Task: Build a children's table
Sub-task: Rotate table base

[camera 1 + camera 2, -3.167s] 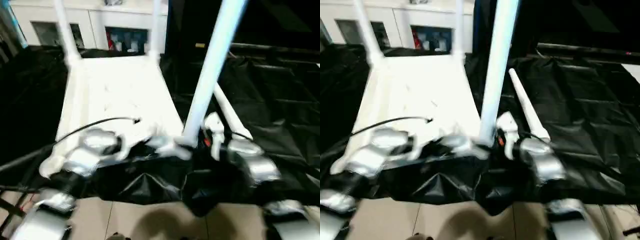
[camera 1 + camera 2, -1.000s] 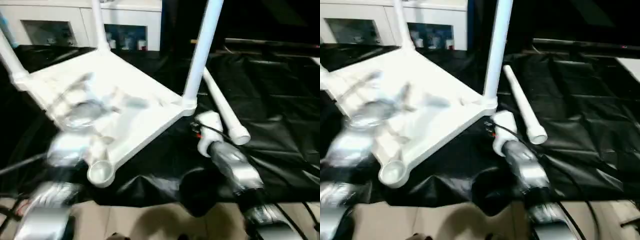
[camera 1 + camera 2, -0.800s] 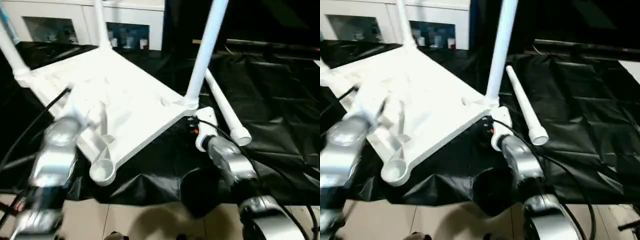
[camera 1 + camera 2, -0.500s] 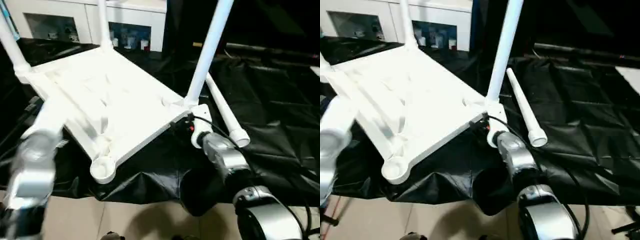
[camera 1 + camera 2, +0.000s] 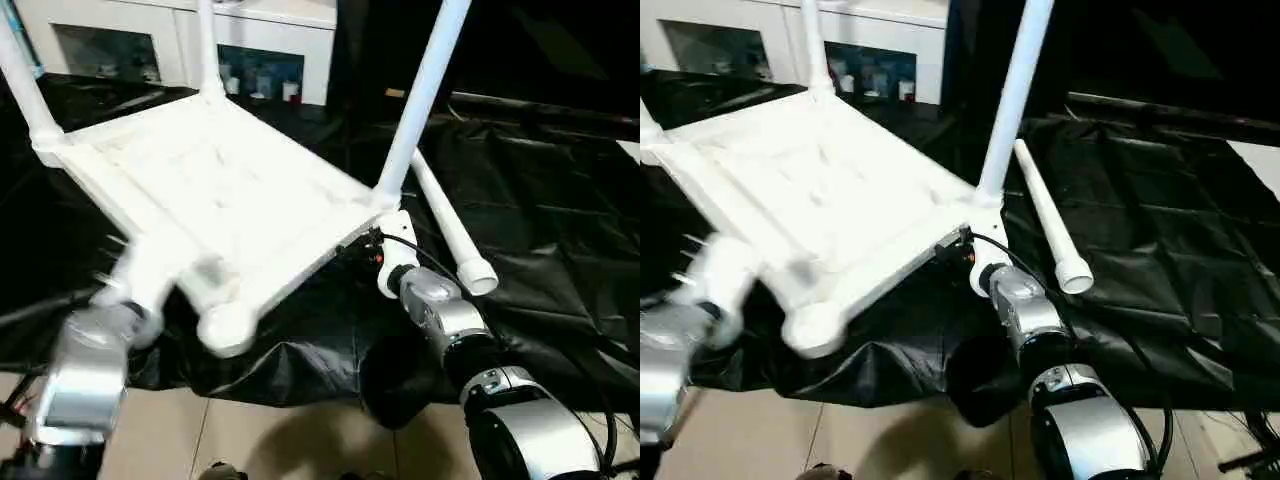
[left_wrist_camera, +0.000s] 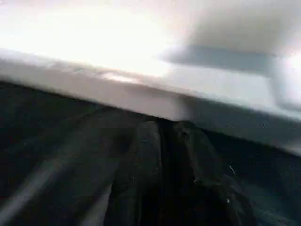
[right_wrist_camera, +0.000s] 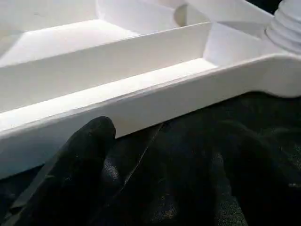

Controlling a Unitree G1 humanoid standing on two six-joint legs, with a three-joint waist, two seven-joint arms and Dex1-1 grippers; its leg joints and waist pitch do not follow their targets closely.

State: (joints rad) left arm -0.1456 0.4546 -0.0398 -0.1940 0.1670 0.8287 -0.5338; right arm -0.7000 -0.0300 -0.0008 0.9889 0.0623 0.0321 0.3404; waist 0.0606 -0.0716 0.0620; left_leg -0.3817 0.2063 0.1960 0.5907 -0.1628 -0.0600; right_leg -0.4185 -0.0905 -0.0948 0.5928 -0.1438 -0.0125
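Observation:
The children's table (image 5: 215,190) lies upside down on a black sheet, ribbed underside up. Three legs stand in its corners: far left (image 5: 22,90), back (image 5: 207,45) and right (image 5: 420,100). The near corner socket (image 5: 228,328) holds nothing. A loose leg (image 5: 448,225) lies on the sheet to the right. My right gripper (image 5: 358,243) is open at the rim beside the right leg, its fingers (image 7: 82,150) just short of the edge. My left gripper (image 6: 173,129) is shut, with nothing in it, close under the near-left rim by the open socket.
A white cabinet with glass doors (image 5: 170,45) stands behind the table. The black sheet (image 5: 560,220) covers the work table to the right and hangs in folds at its front edge. Pale floor tiles (image 5: 250,440) show nearest me.
The table top has turned, so its open socket now faces me. My left arm has swept off the top and down to the near-left rim. The right gripper stays at the right corner.

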